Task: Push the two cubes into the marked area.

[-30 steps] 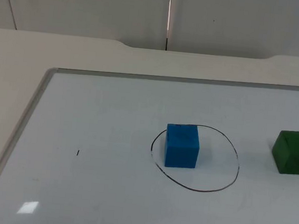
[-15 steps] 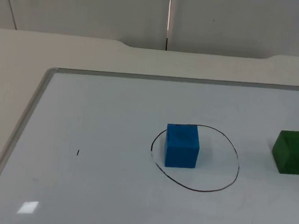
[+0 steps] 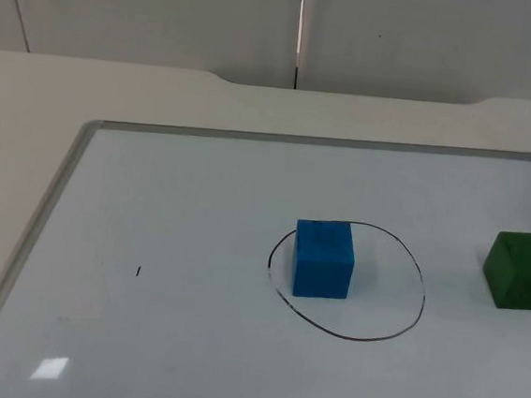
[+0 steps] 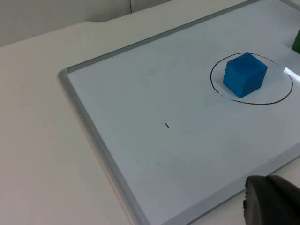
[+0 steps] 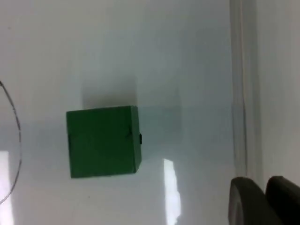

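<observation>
Neither cube has shifted over the last second, so the task stands half done. The blue cube (image 3: 323,259), matte and sharp-edged, sits inside the hand-drawn black oval (image 3: 394,334) on the glossy whiteboard (image 3: 154,188). The green cube (image 3: 522,271) rests well outside it. Right gripper (image 5: 262,201) hovers beside the green cube, left gripper (image 4: 272,201) waits; the left is shut, the right nearly shut

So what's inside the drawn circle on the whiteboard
The blue cube sits inside the circle, toward its left edge. The green cube is outside, to the right. The board under the blue cube is hidden.
</observation>
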`<state>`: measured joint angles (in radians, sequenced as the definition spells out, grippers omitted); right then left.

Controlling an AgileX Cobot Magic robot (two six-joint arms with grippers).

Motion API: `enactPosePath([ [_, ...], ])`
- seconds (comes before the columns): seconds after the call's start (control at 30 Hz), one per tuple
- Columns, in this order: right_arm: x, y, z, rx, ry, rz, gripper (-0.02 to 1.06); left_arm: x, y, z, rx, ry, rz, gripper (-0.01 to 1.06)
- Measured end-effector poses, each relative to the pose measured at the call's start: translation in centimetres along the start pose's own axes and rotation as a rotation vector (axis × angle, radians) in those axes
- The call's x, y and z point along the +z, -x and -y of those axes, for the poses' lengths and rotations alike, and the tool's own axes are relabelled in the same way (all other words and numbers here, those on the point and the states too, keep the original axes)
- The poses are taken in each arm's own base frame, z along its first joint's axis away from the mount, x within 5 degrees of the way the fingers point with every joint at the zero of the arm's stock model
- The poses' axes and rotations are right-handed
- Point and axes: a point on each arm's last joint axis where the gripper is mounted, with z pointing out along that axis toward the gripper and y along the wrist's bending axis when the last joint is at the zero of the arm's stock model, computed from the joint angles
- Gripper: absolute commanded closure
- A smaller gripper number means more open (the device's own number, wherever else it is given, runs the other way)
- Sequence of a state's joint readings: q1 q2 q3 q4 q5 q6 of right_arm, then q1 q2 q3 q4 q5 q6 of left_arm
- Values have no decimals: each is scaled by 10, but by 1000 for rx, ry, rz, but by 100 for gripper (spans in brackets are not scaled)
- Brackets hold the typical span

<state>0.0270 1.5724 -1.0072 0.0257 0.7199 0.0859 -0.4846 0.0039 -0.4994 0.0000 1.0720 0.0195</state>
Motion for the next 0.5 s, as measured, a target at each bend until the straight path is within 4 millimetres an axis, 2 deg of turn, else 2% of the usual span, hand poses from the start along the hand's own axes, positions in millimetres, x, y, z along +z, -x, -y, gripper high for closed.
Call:
enactPosePath([
  [0.03,8,1,0,-2,-1,-5,105,0,0,0,0,0,0,105],
  [0.13,33,4,0,-3,-4,-22,105,0,0,0,0,0,0,105],
  [0.17,33,4,0,-3,-4,-22,105,0,0,0,0,0,0,105],
  [0.3,63,4,1,1,-6,-57,105,0,0,0,0,0,0,105],
  [0.33,63,4,1,1,-6,-57,105,0,0,0,0,0,0,105],
  [0.47,93,-3,2,3,-14,-134,105,0,0,0,0,0,0,105],
  [0.5,93,-3,2,3,-14,-134,105,0,0,0,0,0,0,105],
])
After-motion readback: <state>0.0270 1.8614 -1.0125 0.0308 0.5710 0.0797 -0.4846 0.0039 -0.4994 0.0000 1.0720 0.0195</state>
